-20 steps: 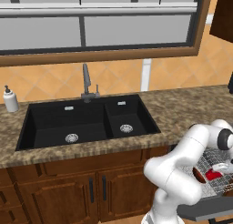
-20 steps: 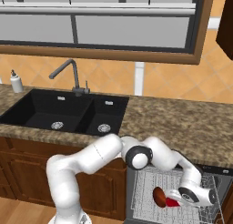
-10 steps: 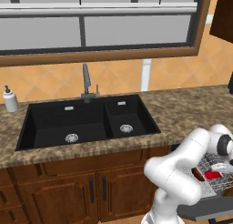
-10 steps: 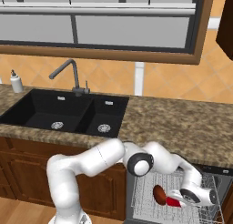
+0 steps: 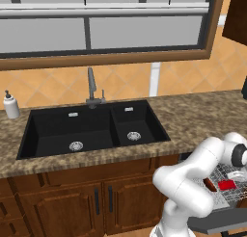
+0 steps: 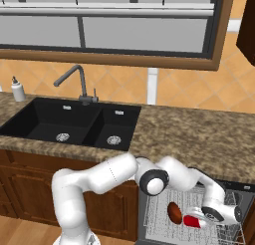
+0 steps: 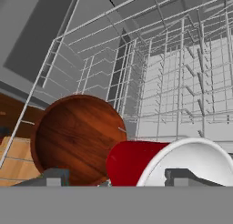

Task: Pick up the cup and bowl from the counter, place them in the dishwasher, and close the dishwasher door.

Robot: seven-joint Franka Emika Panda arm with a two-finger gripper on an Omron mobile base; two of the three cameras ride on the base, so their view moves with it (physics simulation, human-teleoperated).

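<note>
Opened up since a second ago, and sunk a little lower. So much for the white arm's two-finger gripper (image 7: 116, 175): now with both dark tips far apart, holding nothing.

Just ahead of those tips, lying on its side: small bright red cup (image 7: 136, 161) with a white inside. Touching a tip or not? Cannot tell. Pointing its open mouth toward the hand camera.

Right beside the cup, up on its edge: dark red-brown round glossy bowl (image 7: 77, 136). Touching the cup or only very near? Hard to say.

Both in the silvery wire-mesh rack (image 7: 182, 82) of the grey metal dishwasher (image 6: 149, 231), near the rack's front edge. Seen from the right base view too: cup (image 6: 191, 221) next to the gripper (image 6: 219, 214), bowl (image 6: 174, 212) just beside the cup.

Swung down and open below the rack: flat grey metal dishwasher door (image 5: 217, 225).

Above, along the brown speckled counter (image 6: 199, 134): black double sink (image 5: 91, 130) in the middle, white soap bottle (image 5: 10, 106) at the far left end.
</note>
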